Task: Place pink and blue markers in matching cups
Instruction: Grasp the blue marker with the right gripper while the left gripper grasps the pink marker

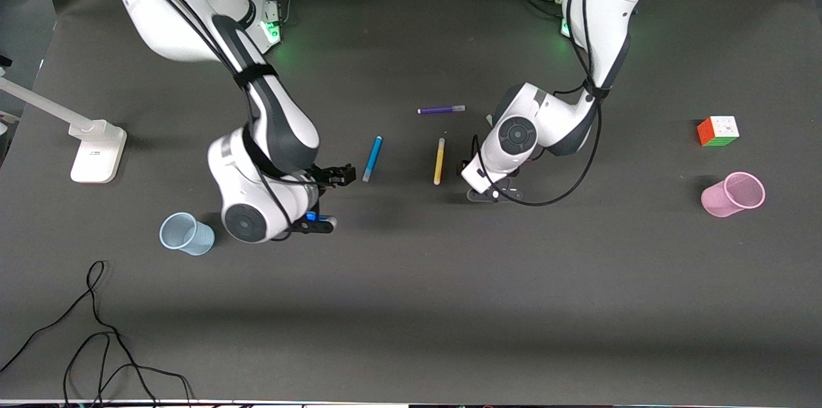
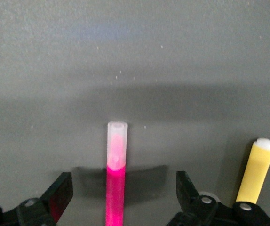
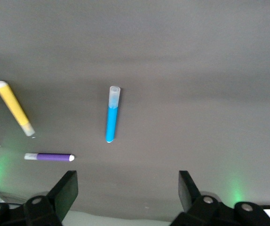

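Observation:
The pink marker (image 2: 115, 188) lies on the table between the open fingers of my left gripper (image 2: 124, 190), its pale end pointing away from the hand. In the front view my left gripper (image 1: 491, 193) is low over the table beside the yellow marker, and the hand hides the pink marker. The blue marker (image 1: 372, 159) lies on the table and also shows in the right wrist view (image 3: 112, 114). My right gripper (image 1: 329, 200) is open and empty over bare table between the blue marker and the pale blue cup (image 1: 186, 234). The pale pink cup (image 1: 733, 194) stands toward the left arm's end.
A yellow marker (image 1: 439, 161) lies beside the left hand, a purple marker (image 1: 441, 110) farther from the camera. A colour cube (image 1: 718, 131) sits near the pink cup. A white stand (image 1: 96, 151) and loose black cables (image 1: 96, 331) are at the right arm's end.

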Motion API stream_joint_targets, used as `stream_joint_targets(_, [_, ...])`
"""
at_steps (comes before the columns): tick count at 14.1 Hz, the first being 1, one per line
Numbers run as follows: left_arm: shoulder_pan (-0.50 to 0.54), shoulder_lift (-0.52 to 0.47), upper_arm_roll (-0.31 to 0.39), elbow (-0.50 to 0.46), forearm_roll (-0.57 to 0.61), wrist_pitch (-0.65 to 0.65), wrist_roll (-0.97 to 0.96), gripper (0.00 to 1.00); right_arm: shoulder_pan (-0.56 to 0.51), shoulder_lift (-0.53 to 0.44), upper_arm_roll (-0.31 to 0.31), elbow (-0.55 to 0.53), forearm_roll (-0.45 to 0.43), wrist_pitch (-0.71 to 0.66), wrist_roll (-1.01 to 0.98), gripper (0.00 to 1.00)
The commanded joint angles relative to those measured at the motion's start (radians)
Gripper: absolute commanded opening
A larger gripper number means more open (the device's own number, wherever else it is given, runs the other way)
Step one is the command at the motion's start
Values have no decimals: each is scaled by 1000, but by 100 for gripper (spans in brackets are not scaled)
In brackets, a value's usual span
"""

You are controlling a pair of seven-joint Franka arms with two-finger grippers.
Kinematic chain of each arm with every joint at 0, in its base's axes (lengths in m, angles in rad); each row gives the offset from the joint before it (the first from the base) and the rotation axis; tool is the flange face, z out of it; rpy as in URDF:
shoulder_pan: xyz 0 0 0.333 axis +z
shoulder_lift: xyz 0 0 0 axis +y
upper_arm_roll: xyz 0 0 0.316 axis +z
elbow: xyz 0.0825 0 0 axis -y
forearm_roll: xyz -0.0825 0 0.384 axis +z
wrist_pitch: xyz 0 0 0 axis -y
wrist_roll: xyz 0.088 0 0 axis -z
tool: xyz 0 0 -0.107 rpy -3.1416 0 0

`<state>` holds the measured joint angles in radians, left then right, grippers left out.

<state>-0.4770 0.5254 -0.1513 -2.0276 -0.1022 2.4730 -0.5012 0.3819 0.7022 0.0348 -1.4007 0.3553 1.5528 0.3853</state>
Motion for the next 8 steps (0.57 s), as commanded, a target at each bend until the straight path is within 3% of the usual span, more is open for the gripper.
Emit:
stream_joint_targets(1, [-18, -70, 13, -83, 4, 12, -11, 96, 23, 69, 0, 48, 22, -23, 33, 98])
stream_joint_targets(2, [-23, -68, 13, -86, 6, 14, -11, 94, 37, 80, 0, 48, 22, -19, 33, 98])
stream_joint_targets(4, [-25, -64, 13, -86, 18, 17, -11, 79, 48, 105, 0, 46, 24, -10, 35, 98])
stream_joint_targets(8, [-25, -47, 13, -86, 30, 56, -10, 58, 101, 151, 0, 46, 21, 48, 43, 98])
